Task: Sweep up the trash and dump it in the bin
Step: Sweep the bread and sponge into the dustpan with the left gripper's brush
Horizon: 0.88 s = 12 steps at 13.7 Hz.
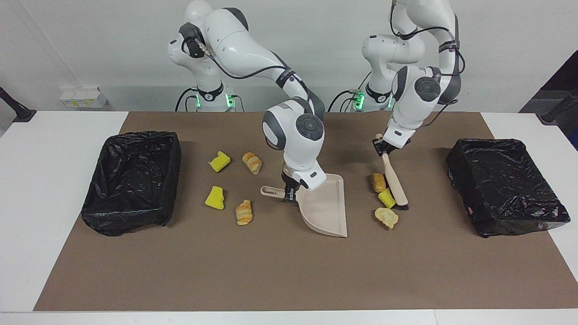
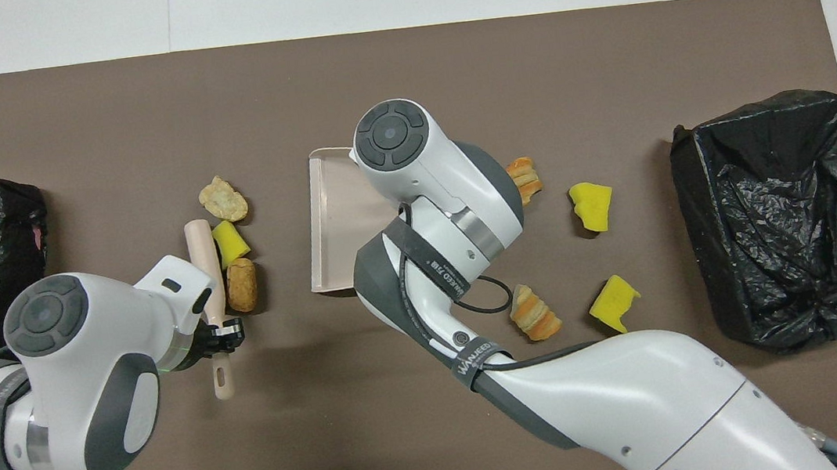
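Progress entry: sweeping begun, nothing dumped; neither bin shows any trash inside, and the dustpan's tray looks empty where it is visible.

Table (image 1: 54, 149), white, with a brown mat (image 1: 289, 275): one.

Bins lined with crinkled black plastic: two, one at the right arm's end (image 1: 131, 180) and one at the left arm's end (image 1: 505, 185).

Dustpan (image 1: 325, 210), beige plastic, flat-lipped: one, at mid-mat, its mouth facing the left arm's end. The right gripper (image 1: 290, 195) is at its handle; how its fingers sit cannot be told.

Brush (image 1: 393, 183), beige-handled with black bristles: one, held by its handle in the closed fingers of the left gripper (image 1: 384, 149), bristle end down on the mat and against the nearest trash.

Trash, seven pieces in all, all on the mat:
- tan-orange bread pieces, four: two beside the brush (image 1: 378, 182) (image 1: 386, 217), on the side toward the dustpan; two between the dustpan and the right arm's bin (image 1: 252, 162) (image 1: 244, 212).
- bright yellow sponge chunks, three: one touching the brush (image 1: 386, 197), two toward the right arm's bin (image 1: 219, 161) (image 1: 215, 197).

Remaining, by judgement: push the three bunched pieces into the pan, gather the other four, then tip the pan into a bin.
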Available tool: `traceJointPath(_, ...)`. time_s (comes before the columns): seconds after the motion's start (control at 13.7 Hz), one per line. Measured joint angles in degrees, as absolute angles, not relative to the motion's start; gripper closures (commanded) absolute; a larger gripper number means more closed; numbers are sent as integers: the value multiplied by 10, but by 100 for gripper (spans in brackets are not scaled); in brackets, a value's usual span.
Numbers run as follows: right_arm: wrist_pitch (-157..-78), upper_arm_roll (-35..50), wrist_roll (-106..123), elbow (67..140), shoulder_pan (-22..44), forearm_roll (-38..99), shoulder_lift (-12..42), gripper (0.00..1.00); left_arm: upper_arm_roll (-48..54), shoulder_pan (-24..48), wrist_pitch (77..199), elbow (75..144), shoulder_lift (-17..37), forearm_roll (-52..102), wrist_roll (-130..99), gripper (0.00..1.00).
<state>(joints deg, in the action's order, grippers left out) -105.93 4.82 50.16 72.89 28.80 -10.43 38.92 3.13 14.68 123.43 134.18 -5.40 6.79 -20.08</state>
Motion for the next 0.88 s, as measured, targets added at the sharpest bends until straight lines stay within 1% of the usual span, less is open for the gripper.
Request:
traceJointPath(0.07,-1059,48,502,729,288,-106,389,100,32,168,1245,1337,-50,92,-207,100)
traceJointPath(0.29,-1059,48,502,729,288,-108,389,100,33,225,1266,1308,-33,136,-242,100)
traceJointPath(0.44,-1059,48,502,729,288,-108,389,100,33,251,1284,1285,-20,163,-267,100)
traceJointPath(0.73,-1059,48,502,729,289,-109,389,100,28,258,1275,1259,-11,191,-291,100)
traceJointPath(0.88,-1059,48,502,729,289,-109,389,100,18,242,1210,1230,-16,187,-266,100)
